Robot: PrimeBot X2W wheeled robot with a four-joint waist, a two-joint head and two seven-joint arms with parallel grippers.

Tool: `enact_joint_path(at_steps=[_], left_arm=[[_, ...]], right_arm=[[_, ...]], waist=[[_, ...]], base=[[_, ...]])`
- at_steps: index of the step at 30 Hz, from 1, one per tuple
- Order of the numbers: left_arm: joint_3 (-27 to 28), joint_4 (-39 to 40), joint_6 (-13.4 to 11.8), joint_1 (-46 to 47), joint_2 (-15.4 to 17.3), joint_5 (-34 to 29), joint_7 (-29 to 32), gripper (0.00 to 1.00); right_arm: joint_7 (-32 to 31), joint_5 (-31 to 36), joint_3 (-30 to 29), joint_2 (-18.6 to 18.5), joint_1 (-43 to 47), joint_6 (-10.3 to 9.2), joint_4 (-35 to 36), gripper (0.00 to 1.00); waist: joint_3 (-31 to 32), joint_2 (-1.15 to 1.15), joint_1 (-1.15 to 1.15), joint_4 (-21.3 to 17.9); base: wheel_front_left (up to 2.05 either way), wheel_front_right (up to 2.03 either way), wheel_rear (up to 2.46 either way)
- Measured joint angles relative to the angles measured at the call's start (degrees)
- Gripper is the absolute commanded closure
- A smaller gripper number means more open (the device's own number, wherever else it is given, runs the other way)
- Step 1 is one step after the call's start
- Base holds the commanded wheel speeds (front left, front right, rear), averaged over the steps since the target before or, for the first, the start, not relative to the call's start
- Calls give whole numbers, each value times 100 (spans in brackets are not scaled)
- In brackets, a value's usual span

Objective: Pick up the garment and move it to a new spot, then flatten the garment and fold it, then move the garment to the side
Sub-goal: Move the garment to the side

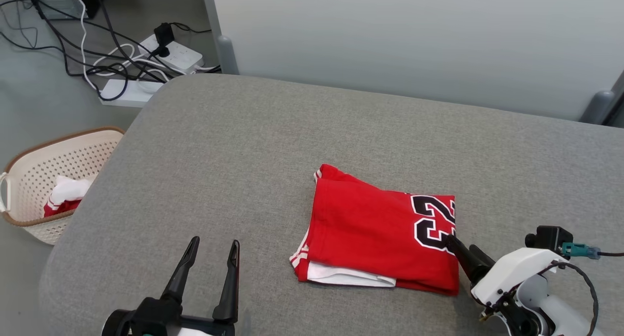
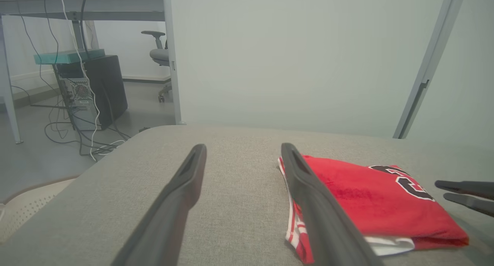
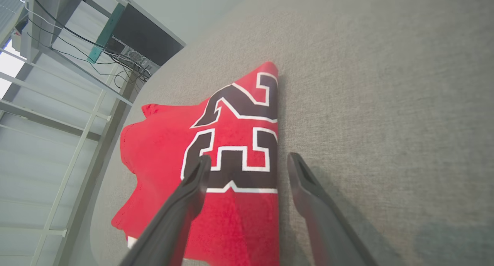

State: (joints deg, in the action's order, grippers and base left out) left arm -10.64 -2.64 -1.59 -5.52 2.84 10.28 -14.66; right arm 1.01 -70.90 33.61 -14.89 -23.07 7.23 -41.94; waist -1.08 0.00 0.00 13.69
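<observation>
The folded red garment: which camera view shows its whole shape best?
The head view: the garment lies folded on the grey table, every edge visible except the corner behind the right gripper. The left wrist view shows it low, partly behind one finger. The right wrist view shows mainly its number, close up.

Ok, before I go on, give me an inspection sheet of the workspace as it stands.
Surface: grey fabric-covered table; garment lies right of centre.
Job's things: red garment, folded, number 23 on top, white layer showing at its near edge.
Clutter: nothing seen.
Grippers: left gripper jaws open, over the table left of the garment; right gripper jaws open, straddling the garment's right edge, contact unclear.
Cables: cables and power strips on the floor beyond the far-left corner.
Surroundings: basket on the floor at left, holding red and white cloth; pale partition behind.
</observation>
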Motion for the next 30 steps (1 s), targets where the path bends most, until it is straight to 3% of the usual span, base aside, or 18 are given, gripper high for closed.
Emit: enact_joint_path(at_steps=[23, 24, 25, 26, 27, 28, 30], left_arm=[[-57, -1, 0, 151, -1, 94, 0, 0], [-62, -4, 0, 151, -1, 94, 0, 0], [-65, -4, 0, 151, -1, 94, 0, 0], [-69, -4, 0, 151, -1, 94, 0, 0], [-71, -4, 0, 151, -1, 94, 0, 0], [-75, -4, 0, 151, -1, 94, 0, 0], [-77, -4, 0, 151, -1, 94, 0, 0]], right_arm=[[11, -767, 332, 27, -244, 0, -547, 0], [12, -783, 360, 23, -246, 0, -547, 5], [13, -783, 387, 20, -248, 0, -542, 42], [24, -784, 401, 18, -249, 0, -537, 59], [40, -784, 423, 15, -249, 0, -531, 69], [66, -783, 455, 9, -249, 0, -520, 100], [135, -781, 564, -15, -249, 0, -452, 100]], waist=[[-209, 0, 0, 406], [-211, 0, 0, 418], [-214, 0, 0, 430], [-216, 0, 0, 439], [-217, 0, 0, 446], [-218, 0, 0, 450], [-220, 0, 0, 450]], base=[[0, 0, 0], [0, 0, 0], [0, 0, 0], [0, 0, 0], [0, 0, 0], [0, 0, 0], [0, 0, 0]])
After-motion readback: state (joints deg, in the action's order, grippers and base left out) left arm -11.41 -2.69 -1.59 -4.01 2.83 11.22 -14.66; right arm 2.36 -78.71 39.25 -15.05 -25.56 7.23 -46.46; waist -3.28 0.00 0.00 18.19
